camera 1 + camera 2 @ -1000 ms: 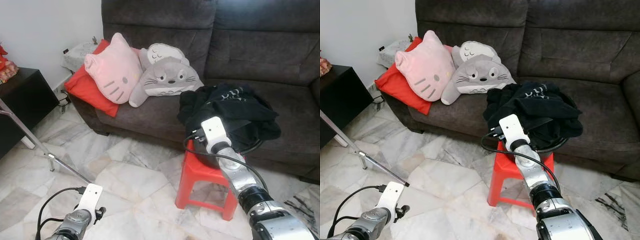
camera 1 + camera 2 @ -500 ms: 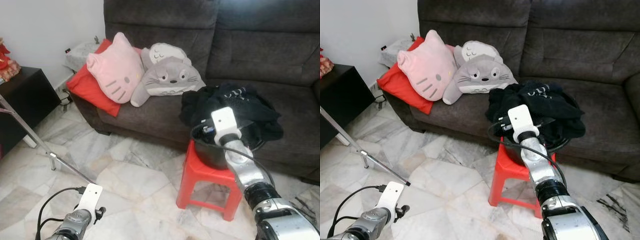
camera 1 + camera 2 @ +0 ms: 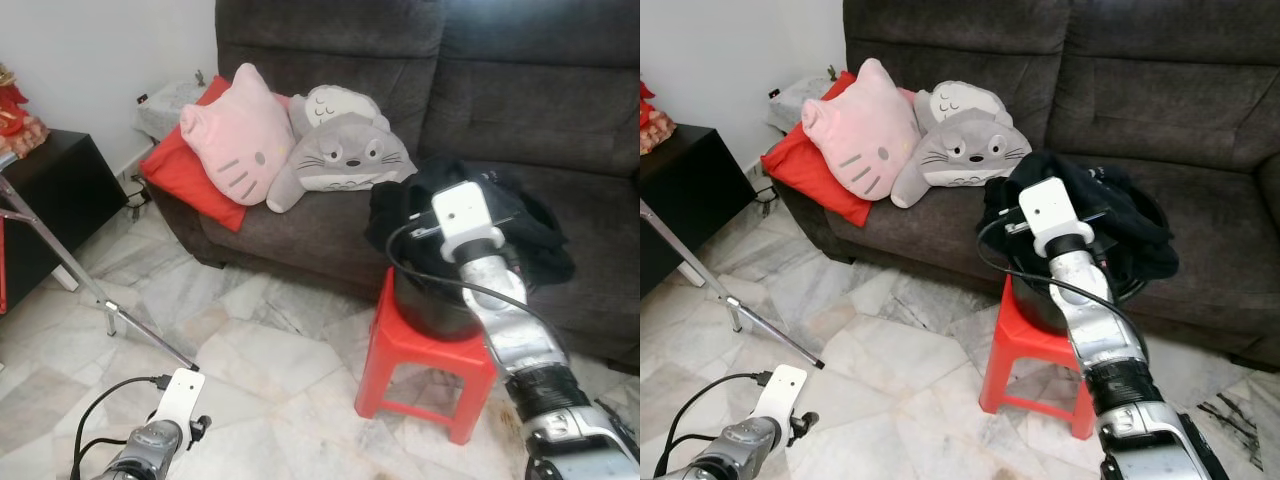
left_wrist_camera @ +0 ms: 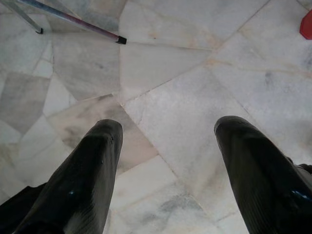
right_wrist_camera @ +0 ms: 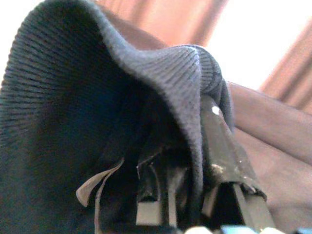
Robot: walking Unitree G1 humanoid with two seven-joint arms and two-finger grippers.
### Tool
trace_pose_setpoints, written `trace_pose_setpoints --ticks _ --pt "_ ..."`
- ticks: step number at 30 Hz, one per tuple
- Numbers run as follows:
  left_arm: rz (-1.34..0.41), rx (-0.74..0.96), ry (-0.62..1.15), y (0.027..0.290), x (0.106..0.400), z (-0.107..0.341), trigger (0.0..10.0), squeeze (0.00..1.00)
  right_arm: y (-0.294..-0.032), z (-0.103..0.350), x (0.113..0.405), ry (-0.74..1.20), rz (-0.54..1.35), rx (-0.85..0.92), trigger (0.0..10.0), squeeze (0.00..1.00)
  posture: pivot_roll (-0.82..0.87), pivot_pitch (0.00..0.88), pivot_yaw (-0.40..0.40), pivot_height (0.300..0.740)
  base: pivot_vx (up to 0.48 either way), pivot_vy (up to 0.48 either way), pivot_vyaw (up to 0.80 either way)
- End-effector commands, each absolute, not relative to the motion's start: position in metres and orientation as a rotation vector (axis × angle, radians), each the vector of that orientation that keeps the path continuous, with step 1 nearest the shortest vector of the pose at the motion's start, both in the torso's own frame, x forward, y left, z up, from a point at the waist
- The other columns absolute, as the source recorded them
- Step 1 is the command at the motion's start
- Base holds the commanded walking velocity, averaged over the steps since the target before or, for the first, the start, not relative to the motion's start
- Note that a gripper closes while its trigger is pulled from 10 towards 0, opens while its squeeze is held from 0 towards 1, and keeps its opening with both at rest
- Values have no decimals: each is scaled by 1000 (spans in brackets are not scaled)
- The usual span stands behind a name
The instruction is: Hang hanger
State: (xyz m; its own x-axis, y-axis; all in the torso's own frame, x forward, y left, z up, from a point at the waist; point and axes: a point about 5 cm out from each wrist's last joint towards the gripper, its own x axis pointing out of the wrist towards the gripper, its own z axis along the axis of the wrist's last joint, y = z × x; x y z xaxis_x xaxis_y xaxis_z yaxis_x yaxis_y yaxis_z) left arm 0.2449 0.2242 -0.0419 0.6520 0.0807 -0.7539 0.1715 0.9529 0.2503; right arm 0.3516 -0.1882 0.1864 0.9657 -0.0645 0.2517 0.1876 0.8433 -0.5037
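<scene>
The step in hand appeared to be the pick-up: the right gripper was buried in the black garment heaped in a dark basin on the red stool before the sofa. In the right wrist view ribbed black fabric draped over its fingers; whether they were closed could not be told. No hanger was distinguishable. The next move probably called for lifting clear. The left gripper hung spread wide above the marble floor.
</scene>
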Motion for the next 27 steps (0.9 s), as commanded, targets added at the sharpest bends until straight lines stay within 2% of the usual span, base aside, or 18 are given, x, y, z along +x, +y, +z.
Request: trace_pose_setpoints --ticks 1,2,3,4,9,13,21,27 --pt "-55 342 873 229 241 -43 10000 0 -195 189 339 -218 -233 -493 4353 0 -155 0 83 740 0 0 0" --pt "-56 343 874 229 241 -43 10000 0 -194 188 334 -220 -239 -490 6667 0 -155 0 83 740 0 0 0" --pt "-56 343 874 229 241 -43 10000 0 -194 188 334 -220 -239 -490 6667 0 -155 0 83 740 0 0 0" --pt "-57 336 874 229 241 -43 10000 0 -191 183 324 -217 -264 -483 10000 0 -157 0 83 740 0 0 0" --pt "-55 333 873 229 240 -44 10000 0 -189 175 297 -214 -388 -419 10000 0 -160 0 84 740 0 0 0" --pt "-53 335 875 230 239 -44 10000 0 -187 181 290 -227 -448 -383 10000 0 -163 0 87 740 0 0 0" --pt "-44 330 868 230 239 -44 10000 0 -173 190 293 -229 -424 -361 10000 0 -151 0 82 740 0 0 0" --pt "-42 324 867 230 239 -44 10000 0 -171 188 293 -207 -404 -364 10000 0 -152 0 82 740 -288 0 0"
